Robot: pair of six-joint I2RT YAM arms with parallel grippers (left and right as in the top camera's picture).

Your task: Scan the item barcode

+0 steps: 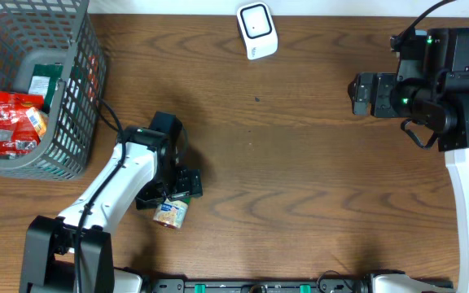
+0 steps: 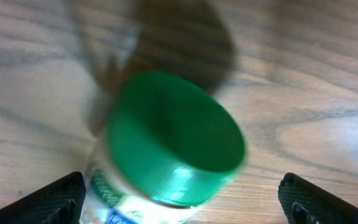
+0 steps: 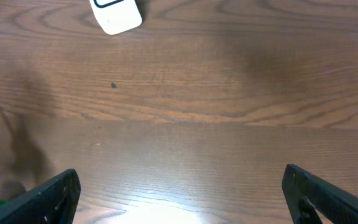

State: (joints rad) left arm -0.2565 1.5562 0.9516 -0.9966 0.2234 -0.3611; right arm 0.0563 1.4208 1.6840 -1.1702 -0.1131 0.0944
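under the left end effector (image 2: 185, 204), jaws wide, green-lidded jar (image 2: 176, 146) sits tilted; judged rigid, light, slippery; grip across body.

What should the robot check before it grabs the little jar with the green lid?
1. The left gripper is open: ok.
2. The jar sits between its fingers: ok, a bit off-centre.
3. The jar is gripped: not ok, the fingers stand clear of it.
4. A barcode shows on the jar: cannot tell, its side is blurred.
5. The scanner is uncovered: ok.
6. The right gripper is open, empty and away from the jar: ok.
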